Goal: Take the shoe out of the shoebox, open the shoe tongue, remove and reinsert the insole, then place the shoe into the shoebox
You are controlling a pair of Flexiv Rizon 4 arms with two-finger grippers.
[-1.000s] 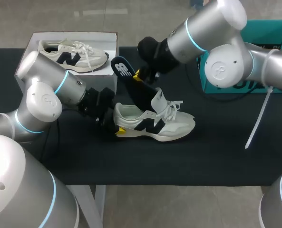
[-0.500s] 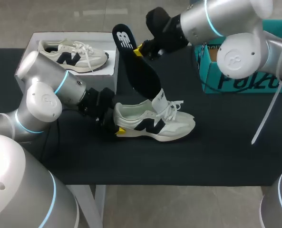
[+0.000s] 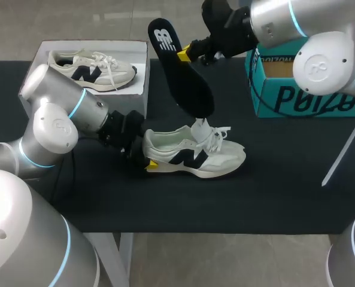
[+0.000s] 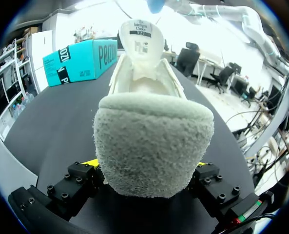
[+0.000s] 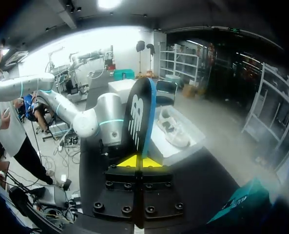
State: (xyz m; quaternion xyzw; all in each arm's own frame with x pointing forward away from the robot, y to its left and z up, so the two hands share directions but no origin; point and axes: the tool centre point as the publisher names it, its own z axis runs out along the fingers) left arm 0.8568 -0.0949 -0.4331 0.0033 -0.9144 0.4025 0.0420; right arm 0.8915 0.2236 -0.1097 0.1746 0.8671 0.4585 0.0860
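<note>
Cream-white low sneaker with dark side logo and white laces (image 3: 196, 156) lies on its sole on the black table (image 3: 273, 191), out of the box, toe pointing to the robot's right. Tongue is pulled up. In the left wrist view the heel is fuzzy grey-green suede (image 4: 151, 141), and the tongue's label faces the camera.

Left gripper (image 3: 144, 153) is clamped on the sneaker's heel, one yellow tip on each side.

Right gripper (image 3: 186, 54) is pinched tight on a black foam insole with a white logo and blue edge (image 3: 188, 86), near its heel end. The insole is held in the air, tilted, its toe end just above the sneaker's tongue; contact unclear.

White open shoebox (image 3: 140, 95) sits behind the left arm, with a second matching sneaker (image 3: 93, 69) inside. Teal cardboard box (image 3: 297, 98) is at the far right of the table.
</note>
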